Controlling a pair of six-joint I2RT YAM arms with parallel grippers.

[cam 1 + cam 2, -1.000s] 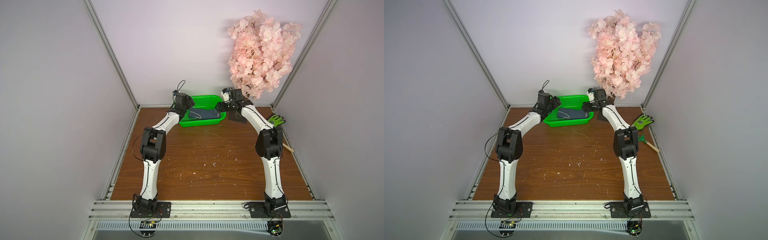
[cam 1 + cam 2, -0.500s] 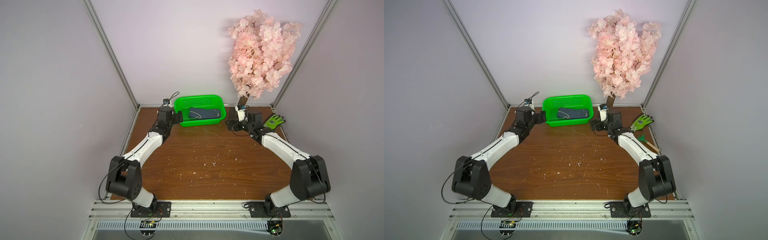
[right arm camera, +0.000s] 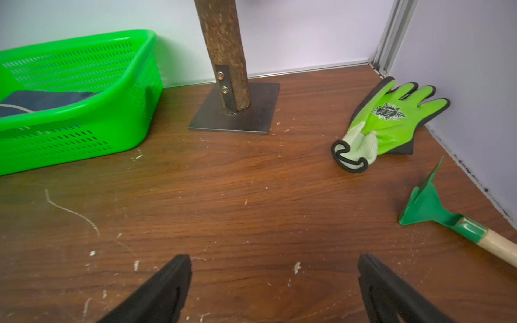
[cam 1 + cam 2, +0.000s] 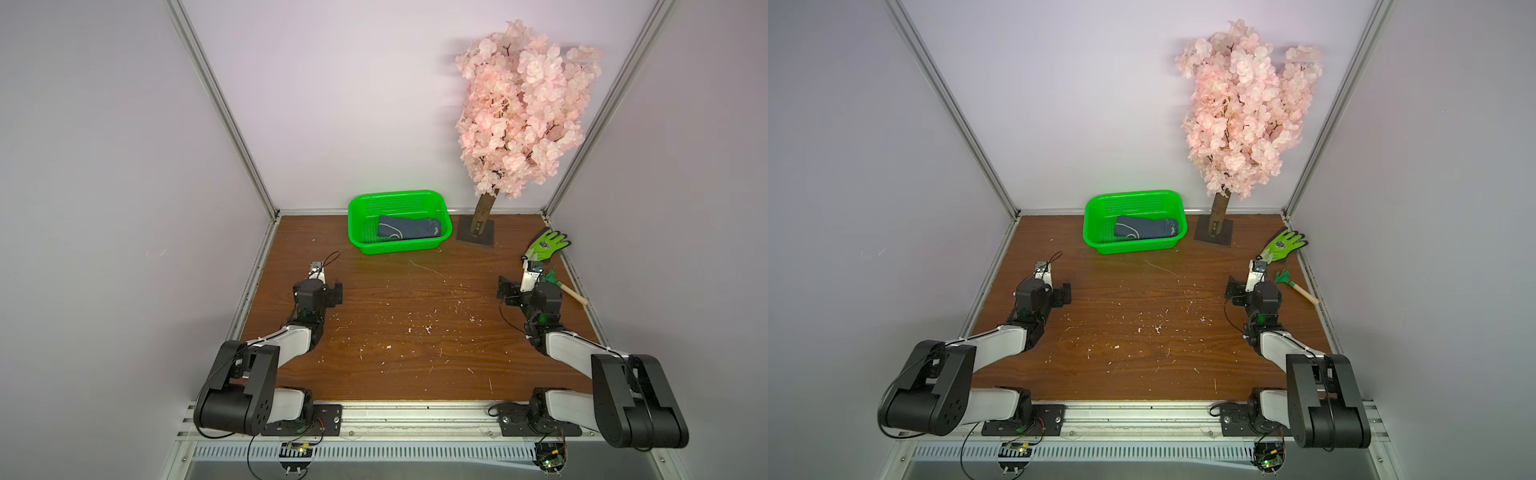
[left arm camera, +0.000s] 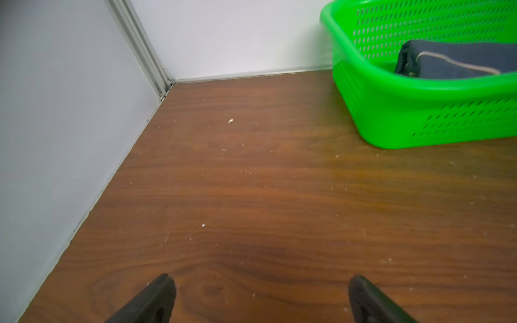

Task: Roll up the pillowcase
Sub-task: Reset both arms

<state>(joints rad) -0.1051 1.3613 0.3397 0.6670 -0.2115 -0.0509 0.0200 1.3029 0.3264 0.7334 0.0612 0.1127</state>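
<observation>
**Pillowcase bundled in the green basket; both pairs of jaws stand apart**

The pillowcase [image 4: 409,227] lies inside the green basket [image 4: 398,195] as a compact dark blue bundle with a white line drawing on it. Its long side runs across the frame. In both top views the basket sits just above the centre of the frame, at the far edge of the brown wood-grain bench [image 4: 407,332] and close to the back wall. The left wrist view shows one end of the bundle [image 5: 453,65] resting below the basket's rim [image 5: 419,89].

The left arm [image 4: 313,297] is folded low at the left of the frame, and the right arm [image 4: 540,299] mirrors it at the right. Both are well apart from the basket. In the left wrist view the left jaws stand wide apart, with only bench between the two black fingertips [image 5: 159,296]. The right wrist view shows the right jaws equally wide, fingertips [image 3: 167,285] apart and holding nothing.

Right of the basket stands a pink blossom tree [image 4: 523,108] on a dark square base plate [image 3: 263,112]. At the right edge of the bench a green-and-white glove [image 4: 546,245] lies flat near the side wall. A small green rake [image 4: 1300,289] with a wooden handle lies just below it in the frame, beside the right arm's wrist. A loose white thread [image 4: 424,268] lies in front of the basket, and white crumbs speckle the bench.
</observation>
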